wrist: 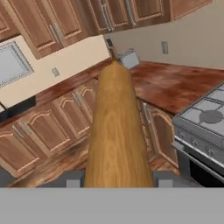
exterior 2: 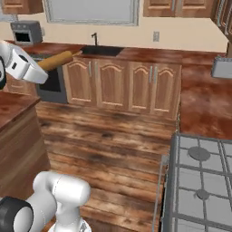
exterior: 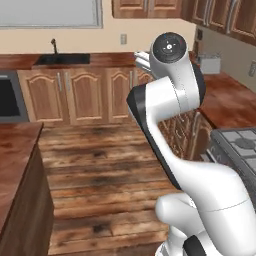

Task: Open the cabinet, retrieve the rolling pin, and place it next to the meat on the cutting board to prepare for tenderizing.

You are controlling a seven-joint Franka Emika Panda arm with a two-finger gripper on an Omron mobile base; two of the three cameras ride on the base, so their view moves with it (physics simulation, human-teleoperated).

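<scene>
My gripper [wrist: 116, 179] is shut on the rolling pin [wrist: 114, 131], a light tan wooden cylinder that runs away from the hand between the two fingertips [wrist: 72, 179]. In the right base view the rolling pin [exterior 2: 58, 59] sticks out to the right of the white hand, and the gripper [exterior 2: 43, 66] is raised above the floor at the left. Wall cabinets [wrist: 65, 26] of brown wood with grey bar handles line the top of the hand view, their doors shut. The cutting board and the meat are out of view.
A sink [exterior 2: 102, 50] sits in the far counter above base cabinets [exterior 2: 131, 84]. A grey stove [exterior 2: 204, 181] stands at the right, beside a wooden counter [exterior 2: 199, 104] holding a grey box [wrist: 128, 59]. An island counter [exterior: 15, 165] is at the left. Open wooden floor [exterior: 100, 170] lies between.
</scene>
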